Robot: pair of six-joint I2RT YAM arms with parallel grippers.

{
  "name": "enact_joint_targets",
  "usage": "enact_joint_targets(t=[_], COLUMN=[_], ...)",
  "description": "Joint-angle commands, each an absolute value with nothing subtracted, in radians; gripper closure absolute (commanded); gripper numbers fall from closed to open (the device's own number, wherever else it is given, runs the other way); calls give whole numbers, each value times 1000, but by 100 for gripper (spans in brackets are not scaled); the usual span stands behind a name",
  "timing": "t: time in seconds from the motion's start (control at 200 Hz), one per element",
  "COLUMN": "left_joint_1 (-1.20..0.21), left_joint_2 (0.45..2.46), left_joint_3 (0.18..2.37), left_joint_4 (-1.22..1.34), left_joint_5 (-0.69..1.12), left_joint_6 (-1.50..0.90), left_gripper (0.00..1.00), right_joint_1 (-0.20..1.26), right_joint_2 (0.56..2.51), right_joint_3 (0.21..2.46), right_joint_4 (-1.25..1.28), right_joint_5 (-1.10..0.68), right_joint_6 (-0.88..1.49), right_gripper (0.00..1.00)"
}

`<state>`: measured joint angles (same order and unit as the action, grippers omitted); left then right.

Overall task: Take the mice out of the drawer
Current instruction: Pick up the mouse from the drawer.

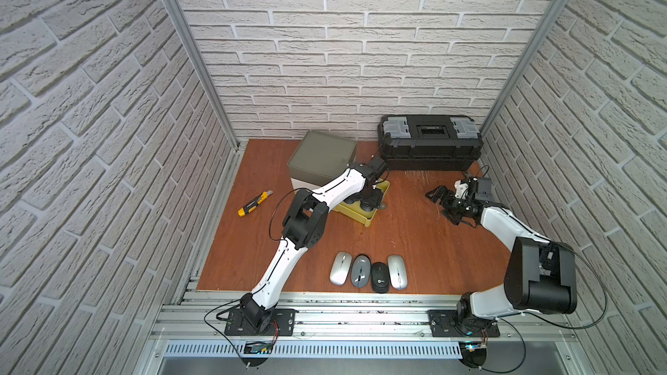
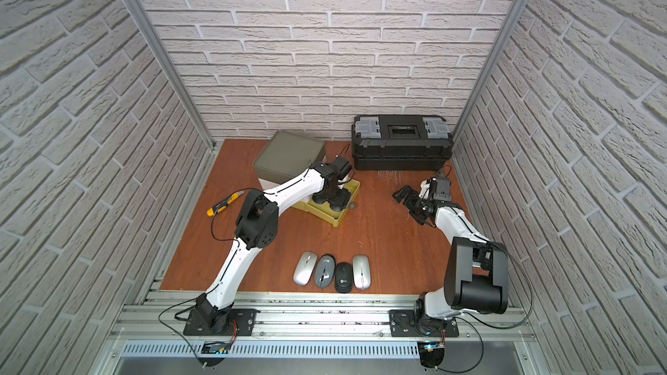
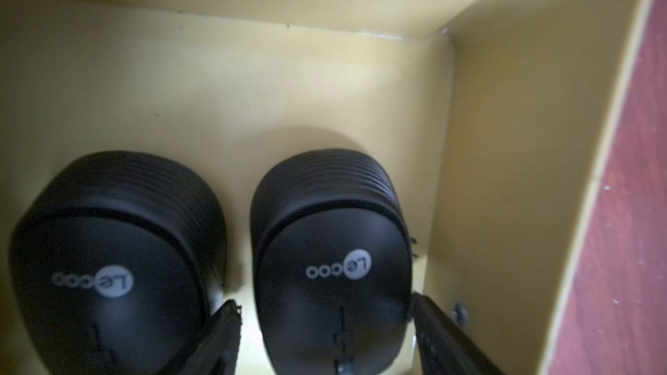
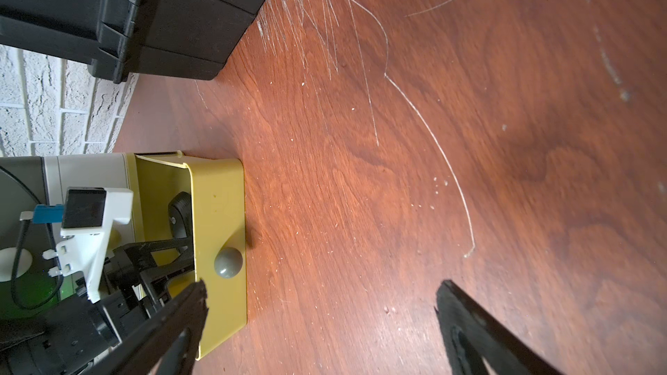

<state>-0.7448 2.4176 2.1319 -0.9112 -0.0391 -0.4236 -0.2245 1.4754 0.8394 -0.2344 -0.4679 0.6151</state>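
Down in the open yellow drawer, two black mice sit side by side on the floor, logos up: the inner mouse further back, the front mouse just inside the front wall. Over it the left gripper reaches in, fingers spread to either side of the front mouse. One finger stands in the narrow gap between the two mice, with a sliver of yellow floor showing beside it. The other is in the slot against the front wall, at the mouse's edge; contact there cannot be told. The rest of the drawer floor is bare up to the far wall. Near the front edge of the bench four mice lie in a close row: silver, grey, black, silver. Beside the drawer front, the right gripper hangs over bare wood, fingers wide, holding nothing, with open bench between it and the knob. A toolbox stands at the back wall; a knife lies apart near the left edge.
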Motion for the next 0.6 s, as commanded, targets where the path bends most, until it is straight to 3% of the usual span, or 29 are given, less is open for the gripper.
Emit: enact_joint_targets(t=[0.0, 0.26, 0.355, 0.48, 0.595], left_joint_1=[-753, -757, -756, -759, -769], left_joint_2=[2438, 2466, 2461, 2446, 2410], left_joint_3=[2099, 2105, 2097, 2099, 2106], left_joint_4=[-940, -933, -918, -900, -890], left_joint_5=[-90, -65, -69, -57, -50], left_joint_6=[-432, -430, -426, -408, -384], left_gripper=[23, 26, 33, 50, 55], right_joint_1=[-223, -223, -224, -222, -222], right_joint_2=[1486, 1483, 1485, 1490, 1493], right_joint_3=[821, 821, 821, 816, 815], right_joint_4=[-197, -202, -199, -192, -187], right_joint_5=[-476, -471, -470, -469, -472], right_joint_6=[618, 614, 617, 620, 621], right_gripper=[0, 0, 0, 0, 0])
